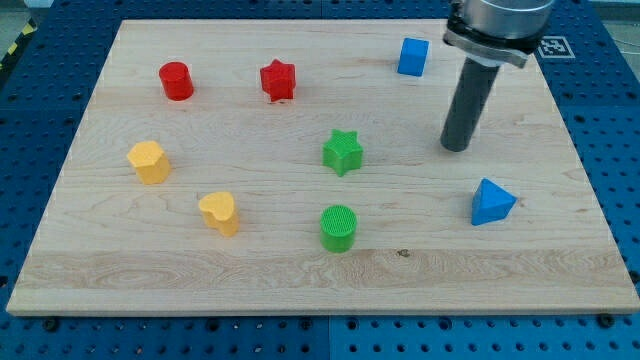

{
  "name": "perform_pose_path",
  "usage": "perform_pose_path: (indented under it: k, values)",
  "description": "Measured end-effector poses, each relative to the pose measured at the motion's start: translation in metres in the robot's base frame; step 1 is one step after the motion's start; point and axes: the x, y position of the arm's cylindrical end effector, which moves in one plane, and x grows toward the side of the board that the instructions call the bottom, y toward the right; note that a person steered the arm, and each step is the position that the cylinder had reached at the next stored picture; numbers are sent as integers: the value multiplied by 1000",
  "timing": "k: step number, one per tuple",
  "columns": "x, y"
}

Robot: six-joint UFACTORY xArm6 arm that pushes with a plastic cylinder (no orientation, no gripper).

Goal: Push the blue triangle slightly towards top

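Nearest to the view's bottom edge stands the green cylinder (338, 228), with the yellow heart-shaped block (219, 212) a little to its left. On the view's right, at nearly the same depth, lies the blue triangle (492, 202), the block that the task names; it sits near the right edge of the wooden surface (200, 290), well apart from all other blocks.

Farther up is my tip (457, 148), above the triangle and a little to the view's left, not touching it. This end effector is only a plain rod, so it has no jaws to open or close and it holds nothing.

Here is the risk, as I judge it: the tip is on the wrong side. To push the triangle towards the top, the tip must first go around to the triangle's bottom side. If it goes straight down, it can hit the triangle and move it towards the bottom or the right edge. A push off the centre can also turn the triangle instead of sliding it.

Beyond are the green star (342, 152) and a yellow block (149, 161), then the red star (278, 80), the red cylinder (176, 80) and the blue cube (412, 56), all away from the path.
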Motion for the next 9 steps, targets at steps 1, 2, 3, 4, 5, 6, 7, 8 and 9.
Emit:
perform_pose_path:
  k: [1, 2, 3, 4, 5, 6, 7, 8, 9]
  values:
    - [0, 22]
    - [0, 23]
    - [1, 48]
    - [4, 75]
    - [6, 80]
    - [22, 81]
    - [32, 81]
    - [35, 81]
    - [39, 81]
